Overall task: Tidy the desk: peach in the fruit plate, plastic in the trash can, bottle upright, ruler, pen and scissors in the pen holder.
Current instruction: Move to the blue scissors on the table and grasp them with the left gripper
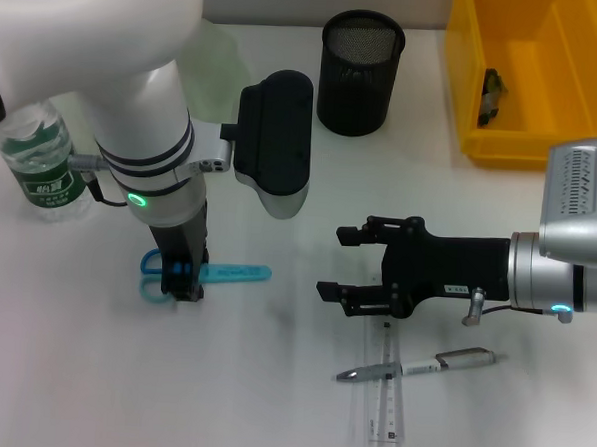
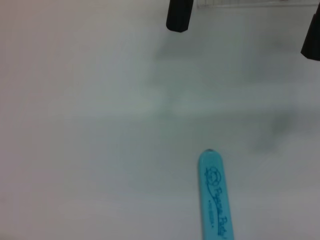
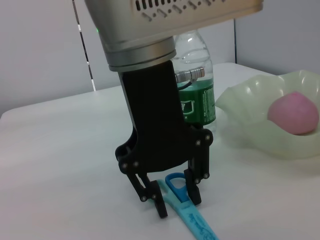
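White desk point(image 1: 90, 373): bare and pale; grey wall behind.
Yellow bin point(image 1: 526, 85): far from scissors, beside pen holder point(image 1: 359, 71).
Bottle point(image 1: 41, 160): upright already, near scissors.
Peach point(image 3: 293, 112): in fruit plate point(image 3: 250, 125).
My left gripper point(image 3: 172, 192): fingers closed on scissors point(image 1: 221, 274).
My right gripper point(image 1: 338, 264): open above ruler point(image 1: 387, 408) and pen point(image 1: 421, 367).

The left arm's white wrist is pointed straight down, and its black two-fingered left gripper point(image 1: 182, 283) is closed on the scissors, tips at the tabletop. The silver right arm is extended sideways, its black right gripper point(image 1: 338, 263) held horizontal, fingers parted.
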Robot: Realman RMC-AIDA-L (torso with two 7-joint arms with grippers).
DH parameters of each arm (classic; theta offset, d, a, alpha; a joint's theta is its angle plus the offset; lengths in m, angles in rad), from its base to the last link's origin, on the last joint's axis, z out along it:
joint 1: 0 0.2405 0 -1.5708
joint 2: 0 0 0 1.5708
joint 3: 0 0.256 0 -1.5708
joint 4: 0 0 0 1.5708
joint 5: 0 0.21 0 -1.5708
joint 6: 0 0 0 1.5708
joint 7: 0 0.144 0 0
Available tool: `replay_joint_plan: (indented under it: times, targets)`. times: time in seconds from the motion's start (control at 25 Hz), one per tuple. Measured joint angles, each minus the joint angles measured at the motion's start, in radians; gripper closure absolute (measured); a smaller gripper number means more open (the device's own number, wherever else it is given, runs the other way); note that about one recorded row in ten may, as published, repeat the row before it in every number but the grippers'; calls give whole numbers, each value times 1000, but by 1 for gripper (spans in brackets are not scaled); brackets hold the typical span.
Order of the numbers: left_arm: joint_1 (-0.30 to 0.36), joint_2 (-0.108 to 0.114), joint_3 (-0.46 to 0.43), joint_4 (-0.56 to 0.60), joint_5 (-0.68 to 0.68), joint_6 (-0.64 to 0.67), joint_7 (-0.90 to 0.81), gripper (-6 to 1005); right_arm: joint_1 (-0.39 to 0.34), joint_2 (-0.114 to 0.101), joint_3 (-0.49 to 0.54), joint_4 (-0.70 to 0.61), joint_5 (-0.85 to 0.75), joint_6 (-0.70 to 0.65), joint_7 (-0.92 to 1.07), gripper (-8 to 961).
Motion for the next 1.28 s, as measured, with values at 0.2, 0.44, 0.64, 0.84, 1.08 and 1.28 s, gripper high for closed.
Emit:
replay_joint_plan:
  times: [0.2, 0.44, 0.64, 0.84, 1.08, 1.28]
  targets:
    - [-2, 0, 0, -9, 0, -12, -1, 598, 0, 0, 0, 0, 0, 0, 0, 182]
    - [-5, 0, 1, -14, 3, -19, -2, 600, 0, 0, 0, 0, 0, 0, 0, 182]
    - [-8, 0, 1, -20, 4, -19, -2, 614, 0, 0, 0, 0, 0, 0, -3, 182]
    - [-19, 0, 1, -40, 1, -18, -2, 625, -1, 0, 0, 1, 1, 0, -9, 181]
    - [-25, 0, 1, -50, 0, -21, -1, 624, -3, 0, 0, 2, 2, 2, -11, 180]
    - [-27, 0, 1, -52, 0, -21, 0, 624, -4, 0, 0, 2, 2, 2, -12, 180]
